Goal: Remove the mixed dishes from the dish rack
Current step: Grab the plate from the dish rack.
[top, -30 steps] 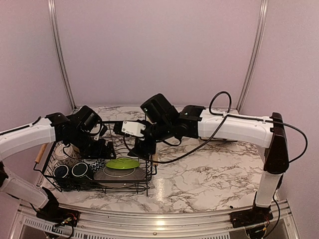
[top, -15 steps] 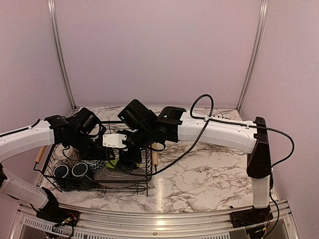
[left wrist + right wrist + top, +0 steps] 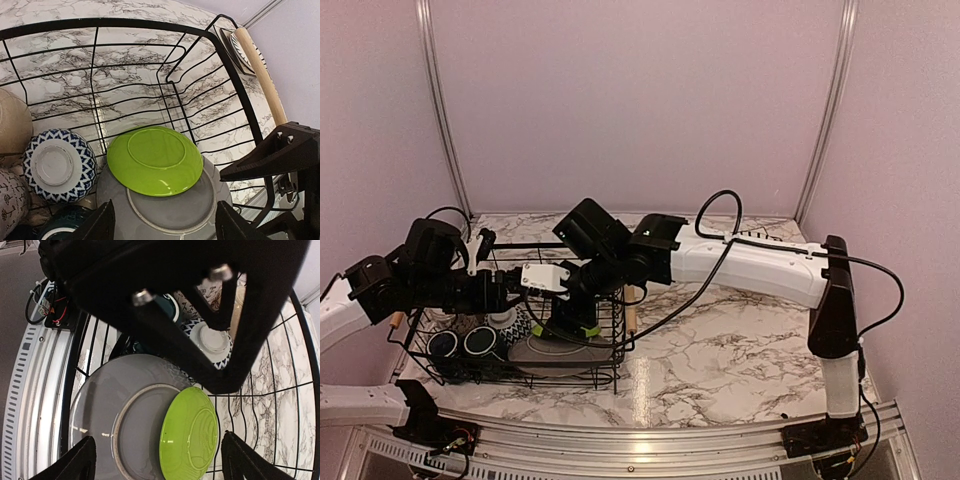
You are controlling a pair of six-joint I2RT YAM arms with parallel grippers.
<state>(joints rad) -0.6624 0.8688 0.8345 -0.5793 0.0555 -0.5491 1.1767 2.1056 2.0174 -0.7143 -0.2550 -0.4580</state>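
The black wire dish rack [image 3: 617,345] stands at the near left. In it a lime-green plate [image 3: 152,161] lies upside down, leaning on a grey round plate [image 3: 170,212]; both also show in the right wrist view, lime-green [image 3: 192,437] and grey [image 3: 107,410]. A blue-and-white patterned bowl [image 3: 60,165], a tan mug [image 3: 12,125] and dark mugs [image 3: 460,342] sit at the rack's left. My right gripper [image 3: 570,315] hovers open over the two plates [image 3: 160,465]. My left gripper [image 3: 165,230] is open above the rack, left of the right one [image 3: 505,293].
The rack's wooden handle [image 3: 260,75] runs along its right side, with a striped dish [image 3: 240,47] on the marble table [image 3: 740,350] just beyond it. The two arms crowd together over the rack. Purple walls close in behind and on both sides.
My right arm has moved slightly left, its gripper still over the plates in the rack. My left arm has drawn back to the left, away from the rack's middle.
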